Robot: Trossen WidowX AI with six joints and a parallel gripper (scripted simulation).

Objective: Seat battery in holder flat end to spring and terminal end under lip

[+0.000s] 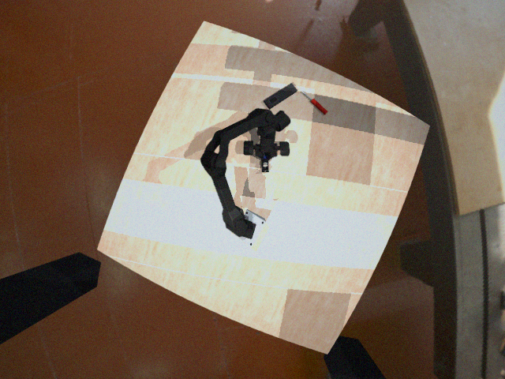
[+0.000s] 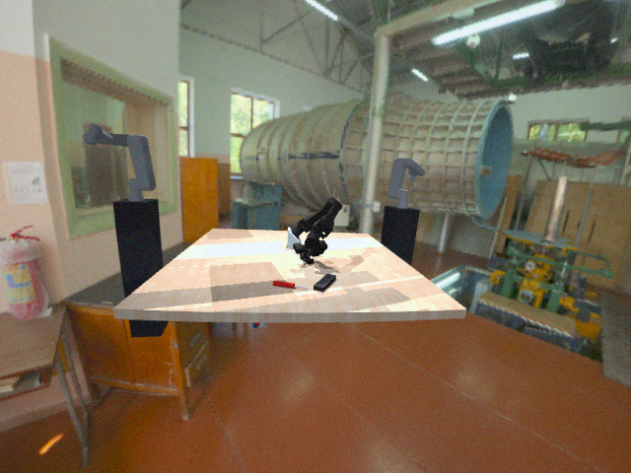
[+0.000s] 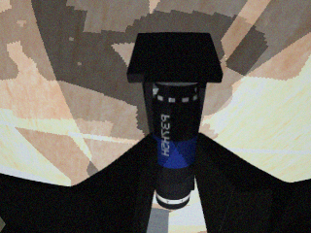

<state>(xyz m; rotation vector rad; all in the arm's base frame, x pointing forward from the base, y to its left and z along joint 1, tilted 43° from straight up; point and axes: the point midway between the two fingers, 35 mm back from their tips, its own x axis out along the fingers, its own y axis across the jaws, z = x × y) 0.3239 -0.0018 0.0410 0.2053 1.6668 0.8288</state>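
My gripper (image 1: 265, 157) (image 3: 175, 141) is shut on the battery (image 1: 265, 164) (image 3: 177, 153), a black cylinder with a blue band, white print and a silver ring at its near end in the wrist view. The black holder (image 3: 175, 57) shows there as a broad end plate above the battery, with thin side walls running down beside it. The battery's far end reaches the plate's lower edge, in line between the walls. The spring and the contact at that end are hidden. Whether the battery lies fully flat, and how its near end meets the lip, I cannot tell. In the exterior view the gripper (image 2: 307, 258) is low over the table.
A dark rectangular block (image 1: 280, 95) (image 2: 324, 282) lies near the wrist end of the arm. A red-handled screwdriver (image 1: 319, 106) (image 2: 283, 284) lies beside it. The arm's pale base plate (image 1: 256, 215) stands on the wooden table. Patchy shadows cross the table.
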